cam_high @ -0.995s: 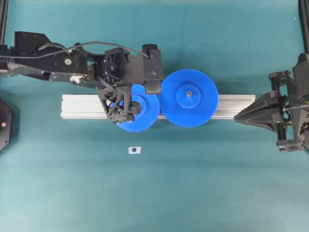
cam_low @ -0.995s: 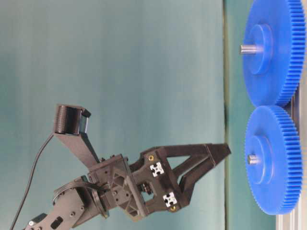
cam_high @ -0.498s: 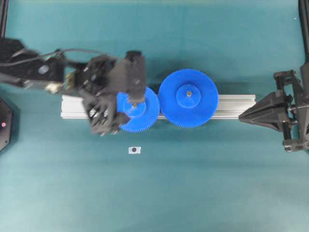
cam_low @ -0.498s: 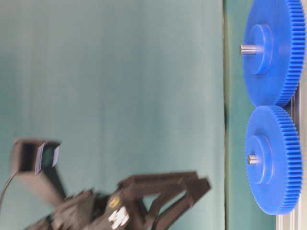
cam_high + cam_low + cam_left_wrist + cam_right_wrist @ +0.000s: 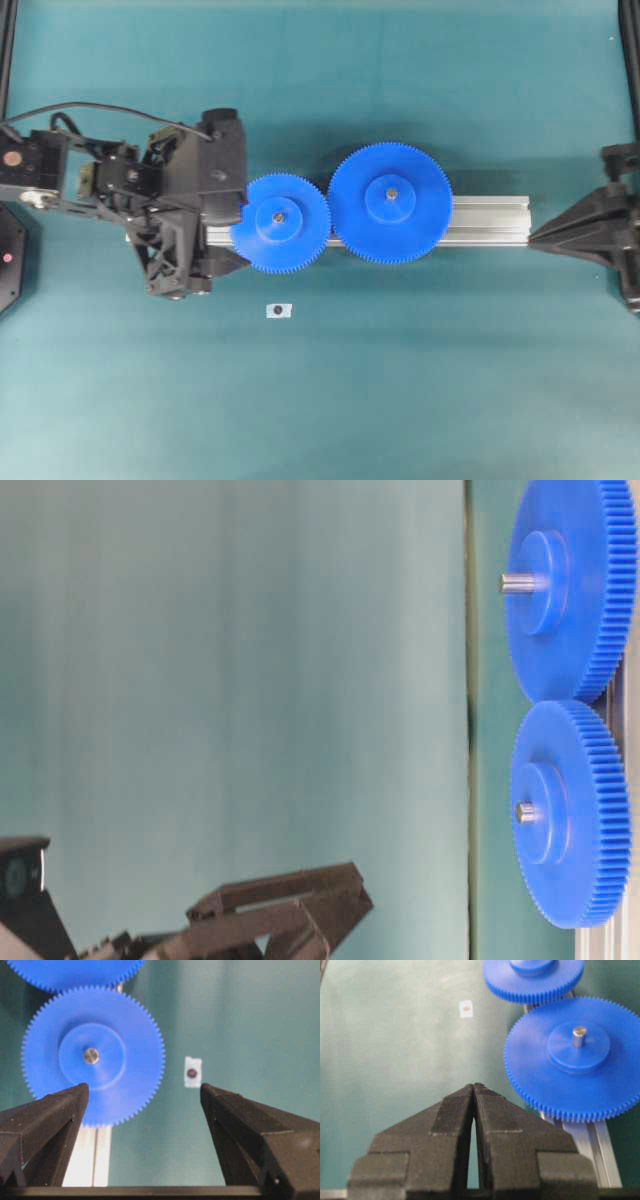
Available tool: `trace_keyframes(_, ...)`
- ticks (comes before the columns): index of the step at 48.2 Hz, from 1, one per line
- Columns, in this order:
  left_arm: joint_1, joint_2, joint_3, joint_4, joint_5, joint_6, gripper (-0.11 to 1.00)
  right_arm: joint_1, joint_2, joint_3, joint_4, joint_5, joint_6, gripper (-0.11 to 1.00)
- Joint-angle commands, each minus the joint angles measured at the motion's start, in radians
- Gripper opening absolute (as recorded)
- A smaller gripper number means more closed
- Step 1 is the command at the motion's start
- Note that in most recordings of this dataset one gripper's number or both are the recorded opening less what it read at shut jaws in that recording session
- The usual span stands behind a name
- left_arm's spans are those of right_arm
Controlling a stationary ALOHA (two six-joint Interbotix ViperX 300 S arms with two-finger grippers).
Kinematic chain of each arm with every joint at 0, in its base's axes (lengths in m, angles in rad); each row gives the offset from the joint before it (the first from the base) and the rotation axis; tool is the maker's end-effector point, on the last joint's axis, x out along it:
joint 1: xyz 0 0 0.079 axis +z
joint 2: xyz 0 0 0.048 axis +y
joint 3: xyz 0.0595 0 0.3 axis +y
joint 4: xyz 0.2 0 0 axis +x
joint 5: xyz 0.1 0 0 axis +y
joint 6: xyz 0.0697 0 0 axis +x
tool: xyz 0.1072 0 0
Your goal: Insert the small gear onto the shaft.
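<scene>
The small gear [image 5: 283, 222] sits on the shaft [image 5: 278, 215], meshed with the larger gear [image 5: 391, 203] on the aluminium rail [image 5: 490, 220]. The table-level view shows the pin tip proud of the hub. The left gripper [image 5: 142, 1095] is spread wide and empty. The right gripper [image 5: 473, 1091] is pressed together, empty. The table surface [image 5: 420, 380] is a teal mat. A white tag [image 5: 279, 311] carries a dark dot, no legible writing.
</scene>
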Motion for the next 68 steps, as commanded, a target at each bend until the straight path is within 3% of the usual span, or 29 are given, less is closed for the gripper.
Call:
trace_keyframes(1, -0.005, -0.04, 0.005, 0.002, -0.012, -0.002, 0.9, -0.002, -0.035, -0.002, 0.002, 0.023, 0.009, 0.11)
trace_keyframes(11, 0.002, -0.14, 0.057, 0.002, -0.032, -0.008, 0.82, -0.002, -0.112, 0.035, 0.002, 0.017, 0.009, 0.11)
trace_keyframes(23, -0.003, -0.27, 0.21, 0.002, -0.193, 0.003, 0.46, -0.002, -0.141, 0.072, 0.0, -0.031, 0.029, 0.11)
trace_keyframes(32, -0.005, -0.374, 0.316, 0.002, -0.262, -0.008, 0.27, -0.002, -0.172, 0.104, -0.002, -0.061, 0.037, 0.11)
trace_keyframes(43, -0.003, -0.569, 0.479, 0.002, -0.276, -0.011, 0.25, -0.002, -0.258, 0.156, -0.002, -0.124, 0.037, 0.11)
trace_keyframes(58, -0.003, -1.063, 0.672, 0.002, -0.319, -0.012, 0.25, -0.002, -0.258, 0.179, -0.005, -0.126, 0.035, 0.11)
trace_keyframes(68, -0.003, -1.054, 0.719, 0.003, -0.319, -0.005, 0.25, -0.002, -0.255, 0.193, -0.037, -0.118, 0.034, 0.11)
